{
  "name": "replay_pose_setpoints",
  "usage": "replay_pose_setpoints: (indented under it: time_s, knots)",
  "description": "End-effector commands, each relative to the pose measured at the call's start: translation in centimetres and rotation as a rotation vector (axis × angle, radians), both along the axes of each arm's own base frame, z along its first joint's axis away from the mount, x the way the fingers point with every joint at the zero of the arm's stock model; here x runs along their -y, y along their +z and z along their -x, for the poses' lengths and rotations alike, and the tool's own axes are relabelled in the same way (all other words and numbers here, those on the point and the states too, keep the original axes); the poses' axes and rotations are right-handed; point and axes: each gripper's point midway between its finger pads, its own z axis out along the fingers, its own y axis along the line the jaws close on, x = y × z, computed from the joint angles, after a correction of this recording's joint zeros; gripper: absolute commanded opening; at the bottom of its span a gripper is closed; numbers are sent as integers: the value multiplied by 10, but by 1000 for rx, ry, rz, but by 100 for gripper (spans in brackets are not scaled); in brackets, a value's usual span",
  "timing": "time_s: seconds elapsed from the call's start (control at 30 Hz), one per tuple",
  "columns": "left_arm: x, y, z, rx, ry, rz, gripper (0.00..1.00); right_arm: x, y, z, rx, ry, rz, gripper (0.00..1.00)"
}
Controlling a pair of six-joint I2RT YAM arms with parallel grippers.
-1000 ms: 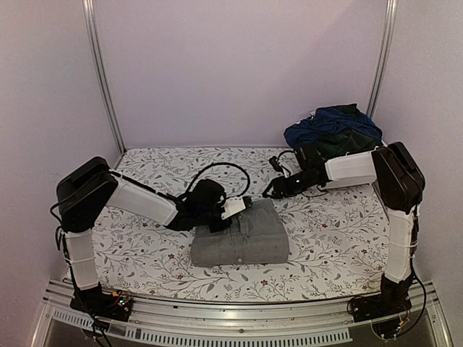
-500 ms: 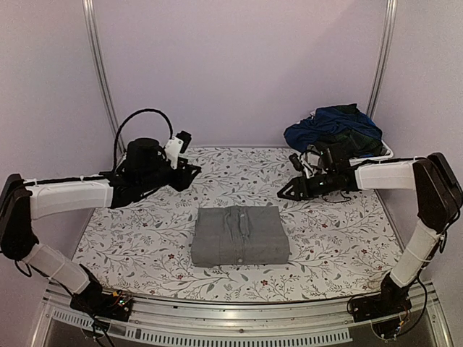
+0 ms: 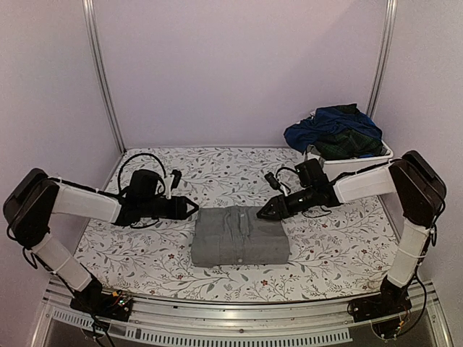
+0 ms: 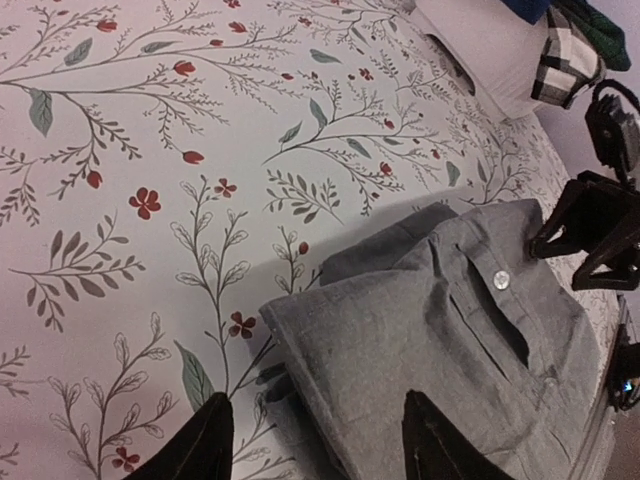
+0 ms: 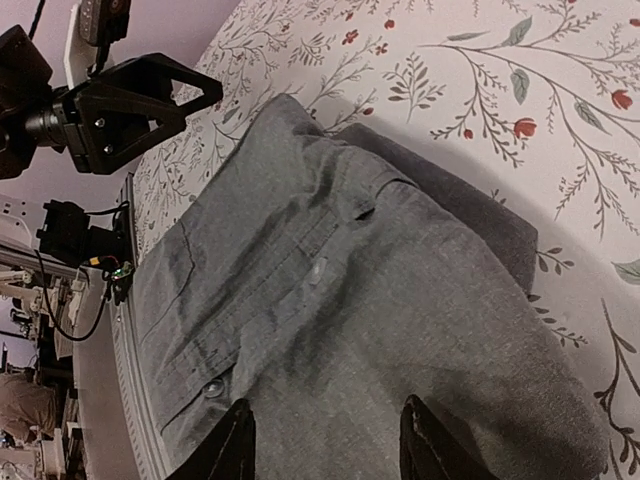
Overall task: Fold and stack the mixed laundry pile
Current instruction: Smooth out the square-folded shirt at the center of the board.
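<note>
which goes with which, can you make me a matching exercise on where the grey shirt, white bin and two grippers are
Things:
1 grey shirt
2 white bin
3 left gripper
4 right gripper

Places:
A open, at the shirt's far edge near its right corner
B far right, heaped with dark clothes
C folded, in the middle of the floral cloth
D open, at the shirt's far left corner

Pairs: 1-C, 2-B, 3-D, 4-A

Here we are in a robotics lab test cell: plain pale walls box in the scene, aluminium frame posts climb at upper left and upper right, and a slotted metal rail runs along the bottom. The cabled left arm and right arm rise from it over a floral table cloth.
</note>
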Motion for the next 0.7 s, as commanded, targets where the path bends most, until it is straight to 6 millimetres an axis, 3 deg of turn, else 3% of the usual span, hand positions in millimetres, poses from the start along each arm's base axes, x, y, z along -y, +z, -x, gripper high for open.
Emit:
replay_pose_setpoints:
  time_s: [0.0,0.07,0.17,0.33,0.53,0.57,0.63,0.67]
  knots:
    - [15,-9,-15,-49,-7,93,58,-6,-19,-28,26,-42,30,47]
    - [23,-16,-18,-72,-30,123,57,-9,-25,-36,30,-52,44,47]
    - [31,-22,-23,-93,-60,175,44,-12,-33,-45,27,-65,58,47]
    - [20,-35,-42,-125,-23,227,0,-10,-57,-58,8,-108,119,48]
    - [-6,-52,-70,-159,54,203,0,-15,-67,-78,22,-133,161,49]
    - [-8,-51,-75,-156,61,198,6,-17,-64,-82,34,-133,164,50]
    - [-12,-39,-79,-132,69,200,37,-17,-50,-83,45,-127,163,54]
    - [-16,-30,-81,-109,89,197,51,-17,-32,-84,74,-132,149,57]
